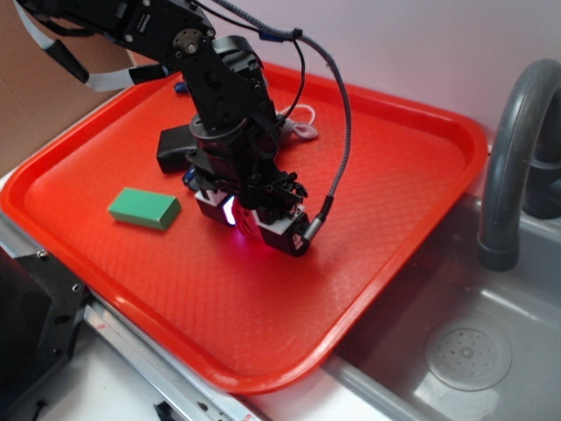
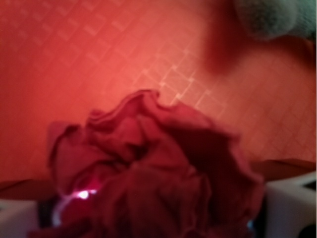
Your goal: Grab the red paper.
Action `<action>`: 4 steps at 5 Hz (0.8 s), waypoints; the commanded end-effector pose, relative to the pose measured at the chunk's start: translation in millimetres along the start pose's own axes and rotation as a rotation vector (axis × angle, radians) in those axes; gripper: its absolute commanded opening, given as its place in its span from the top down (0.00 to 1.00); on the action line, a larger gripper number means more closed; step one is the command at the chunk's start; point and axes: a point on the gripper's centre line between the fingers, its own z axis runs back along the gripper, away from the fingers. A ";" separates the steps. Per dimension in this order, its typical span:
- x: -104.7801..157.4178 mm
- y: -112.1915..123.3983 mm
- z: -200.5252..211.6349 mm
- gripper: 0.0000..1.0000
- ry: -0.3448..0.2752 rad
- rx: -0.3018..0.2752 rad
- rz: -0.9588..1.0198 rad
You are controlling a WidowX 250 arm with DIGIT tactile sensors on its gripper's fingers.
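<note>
The red paper (image 2: 153,163) is a crumpled dark crimson wad that fills the lower half of the wrist view. It lies on the orange-red tray (image 1: 377,184). My gripper (image 2: 153,220) is lowered over it, with one white finger at each bottom corner and the wad between them. The jaws are wide apart and straddle the paper. In the exterior view the gripper (image 1: 247,221) is down at the tray's middle. Only a sliver of the red paper (image 1: 246,226) shows between its fingers; the arm hides the rest.
A green block (image 1: 145,209) lies to the left on the tray. A black object (image 1: 175,149) sits behind the arm. A grey plush toy (image 2: 272,17) is beyond the paper. To the right are a grey sink (image 1: 465,351) and faucet (image 1: 513,158).
</note>
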 end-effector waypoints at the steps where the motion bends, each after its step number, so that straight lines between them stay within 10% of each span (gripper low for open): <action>1: -4.2 6.9 15.4 1.00 -0.040 -0.007 0.041; 3: -18.6 33.8 115.1 1.00 -0.028 -0.167 -0.022; 4: -38.0 44.1 166.2 1.00 -0.041 -0.130 0.015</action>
